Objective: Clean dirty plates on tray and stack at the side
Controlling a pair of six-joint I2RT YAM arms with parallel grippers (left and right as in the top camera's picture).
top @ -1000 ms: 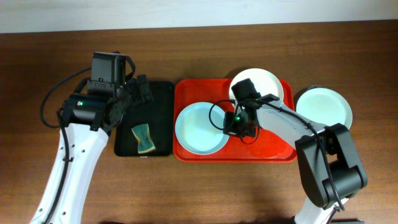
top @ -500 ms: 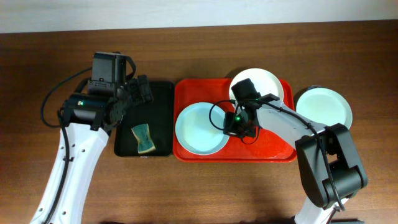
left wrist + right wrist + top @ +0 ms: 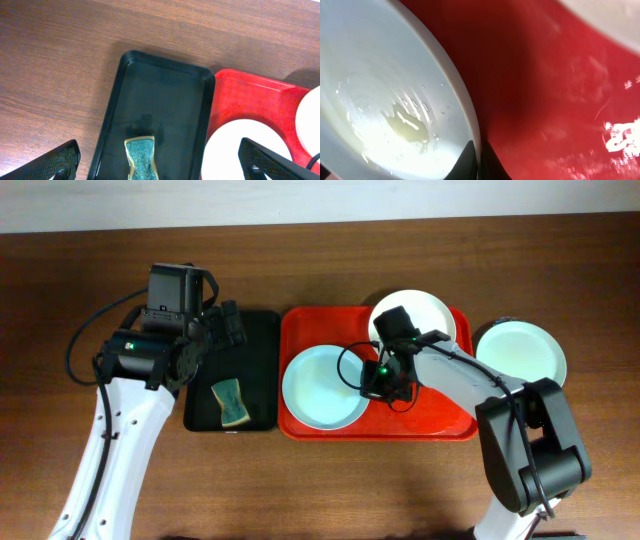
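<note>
The red tray carries a pale mint plate on its left and a white plate at its back right. Another mint plate lies on the table to the right of the tray. My right gripper is shut on the right rim of the left mint plate; in the right wrist view its gripper pinches the rim, and a yellow smear marks the plate's middle. My left gripper hangs open above the black tray, jaws wide around nothing, gripper.
A blue-green sponge lies in the near end of the black tray, left of the red tray. Brown wooden table surrounds both trays. The right arm reaches across the red tray from the right.
</note>
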